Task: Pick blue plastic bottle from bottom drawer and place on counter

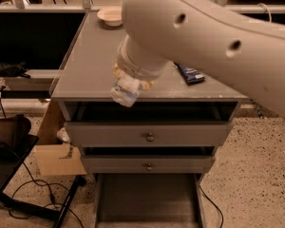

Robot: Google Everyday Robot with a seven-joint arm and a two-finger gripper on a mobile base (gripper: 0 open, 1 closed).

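Note:
My gripper (pixel 129 81) sits under the big white arm (pixel 204 37), over the front edge of the counter (pixel 88 65). It is shut on the blue plastic bottle (pixel 125 91), whose pale bluish-white label shows just below the wrist. The bottle hangs tilted in the air, level with the counter's front lip and left of its middle. The bottom drawer (pixel 147 198) is pulled out at the foot of the cabinet, and the part of its flat grey floor that shows is bare.
A dark blue snack bar (pixel 190 73) lies on the counter at the right, and a white bowl (pixel 110 15) stands at the back. Two knobbed drawers (pixel 149 136) are slightly open. A cardboard box (pixel 57 158) and a black stand (pixel 9 146) are on the floor at the left.

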